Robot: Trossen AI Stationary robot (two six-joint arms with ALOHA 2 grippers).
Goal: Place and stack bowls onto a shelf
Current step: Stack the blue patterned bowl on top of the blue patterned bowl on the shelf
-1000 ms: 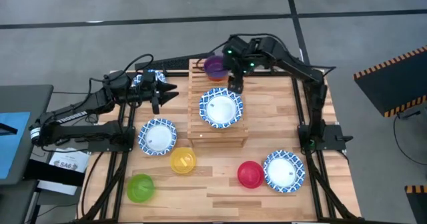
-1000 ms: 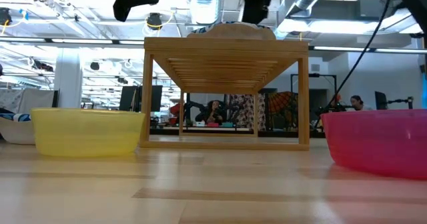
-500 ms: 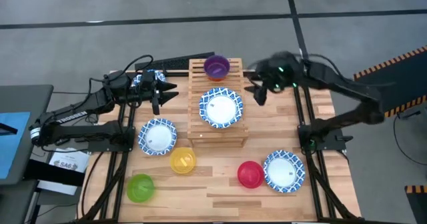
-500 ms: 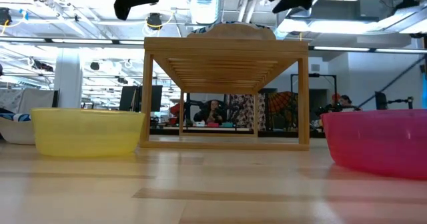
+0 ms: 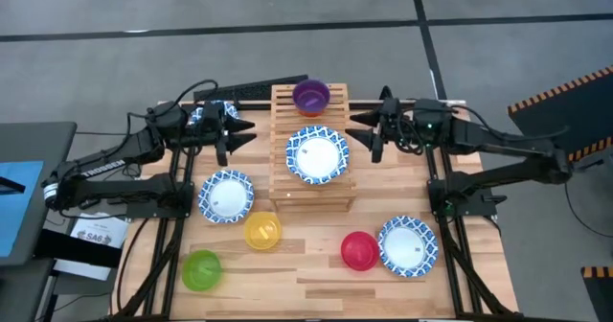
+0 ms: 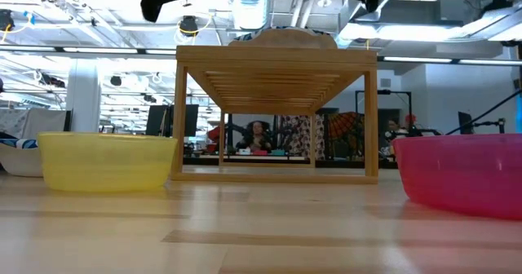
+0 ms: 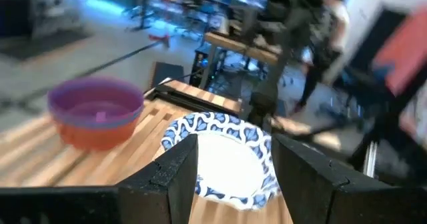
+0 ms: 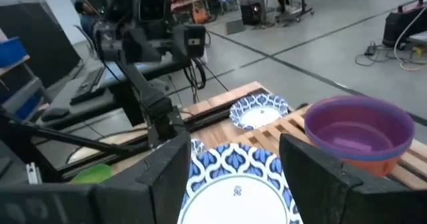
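Beside the shelf, the right gripper hovers spread wide, empty. Opposite it, the left gripper hangs partly open, touching nothing.

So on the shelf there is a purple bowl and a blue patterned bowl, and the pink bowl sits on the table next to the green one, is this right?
Not quite. In the high view the pink bowl sits beside a blue patterned bowl on the table, not the green bowl. The shelf does hold the purple bowl and another patterned bowl.

Left gripper and right gripper hover, fingers spread.
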